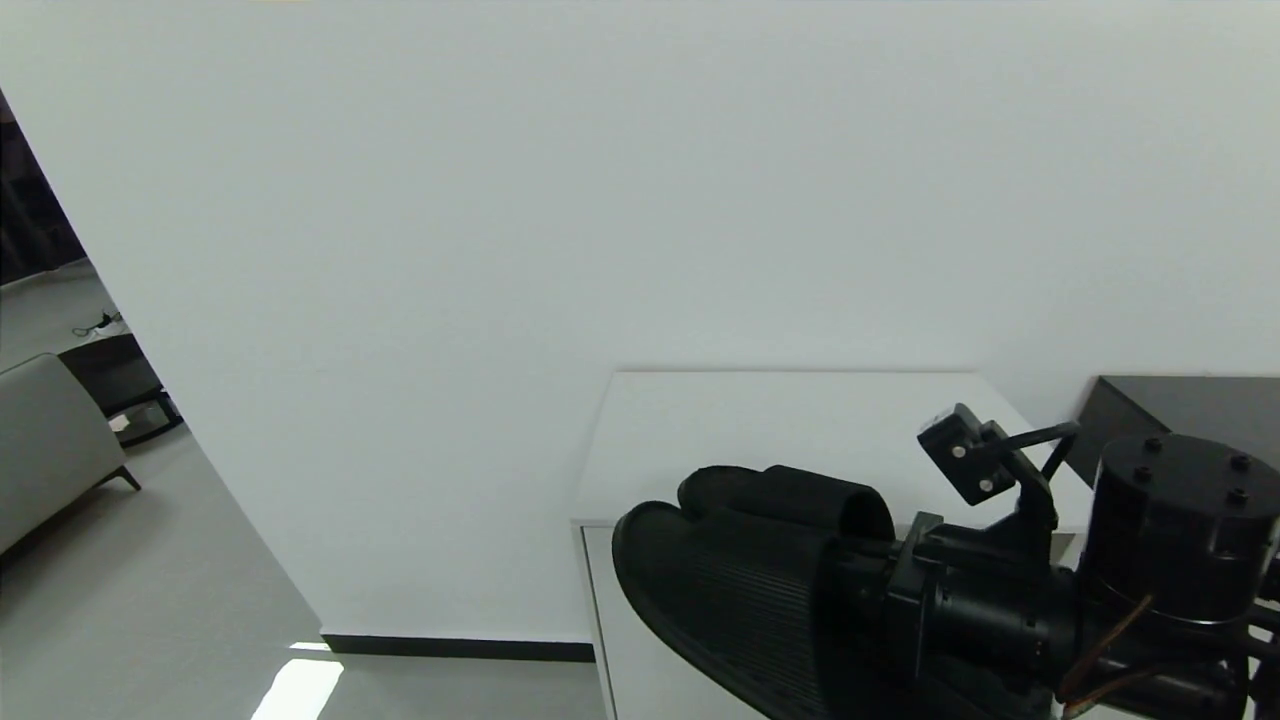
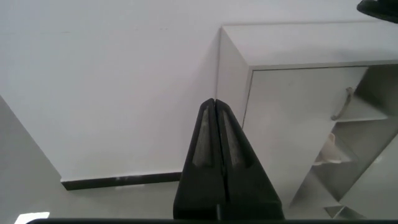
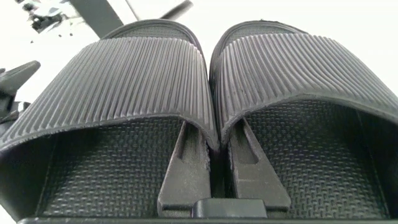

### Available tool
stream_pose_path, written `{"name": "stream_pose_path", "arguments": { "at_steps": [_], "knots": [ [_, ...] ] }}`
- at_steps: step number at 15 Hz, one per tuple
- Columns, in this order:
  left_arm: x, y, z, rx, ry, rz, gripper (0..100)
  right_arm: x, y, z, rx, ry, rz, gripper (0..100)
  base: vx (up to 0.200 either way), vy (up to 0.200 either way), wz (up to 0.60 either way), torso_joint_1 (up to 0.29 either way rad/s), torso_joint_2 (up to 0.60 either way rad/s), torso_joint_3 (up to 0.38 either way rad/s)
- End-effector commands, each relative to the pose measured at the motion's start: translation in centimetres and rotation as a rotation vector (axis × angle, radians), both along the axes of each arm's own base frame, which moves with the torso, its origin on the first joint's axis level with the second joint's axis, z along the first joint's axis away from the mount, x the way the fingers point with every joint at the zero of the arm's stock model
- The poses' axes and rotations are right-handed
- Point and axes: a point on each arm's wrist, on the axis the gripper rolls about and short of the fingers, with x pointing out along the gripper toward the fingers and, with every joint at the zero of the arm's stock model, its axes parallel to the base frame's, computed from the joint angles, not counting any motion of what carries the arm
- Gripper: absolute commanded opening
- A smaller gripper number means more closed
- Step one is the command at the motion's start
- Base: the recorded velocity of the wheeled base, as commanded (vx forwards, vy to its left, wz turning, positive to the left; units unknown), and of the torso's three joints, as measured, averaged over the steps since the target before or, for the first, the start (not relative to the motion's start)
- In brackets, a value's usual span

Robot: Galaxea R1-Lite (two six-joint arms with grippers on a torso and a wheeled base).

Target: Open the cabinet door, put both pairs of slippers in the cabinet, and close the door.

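Note:
A pair of black ribbed slippers (image 1: 740, 570) hangs in front of and slightly above the white cabinet's top (image 1: 790, 430). My right gripper (image 3: 217, 165) is shut on them: one finger (image 3: 186, 171) sits inside each slipper (image 3: 130, 81) and the two inner side walls are pinched between them. My left gripper (image 2: 215, 143) is lower and left of the cabinet (image 2: 298, 43), shut with nothing in it. In the left wrist view a white door panel with a handle (image 2: 341, 104) stands beside open shelves (image 2: 367, 118). A pale object (image 2: 328, 150) lies on one shelf.
A white wall (image 1: 500, 250) runs behind and to the left of the cabinet, with a dark baseboard (image 1: 450, 648). A grey sofa (image 1: 45, 440) stands far left on the glossy floor. A dark surface (image 1: 1190, 400) lies right of the cabinet.

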Motion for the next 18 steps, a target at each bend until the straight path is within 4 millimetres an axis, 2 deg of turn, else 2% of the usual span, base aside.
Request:
{"name": "stream_pose_path", "arguments": {
  "at_steps": [1,6,16,18],
  "knots": [
    [0.0,0.0,0.0,0.0,0.001,0.0,0,-0.2,-0.1,0.0,-0.001,0.0,0.003,0,-0.2,0.0,0.0,-0.002,0.0,0.007],
    [0.0,0.0,0.0,0.003,0.0,-0.001,0,-0.6,-0.4,-0.5,-0.013,0.014,0.007,0,-0.2,0.0,0.0,-0.002,0.0,0.004],
    [0.0,0.0,0.0,0.004,0.002,-0.003,0,-1.3,-0.9,-3.1,0.038,-0.038,0.099,0,0.0,0.0,0.0,0.0,0.0,0.0],
    [0.0,0.0,0.0,0.004,0.0,-0.003,0,-1.2,-0.8,-3.6,0.054,-0.055,0.1,0,0.0,-0.2,0.0,0.002,0.0,0.005]
  ]
}}
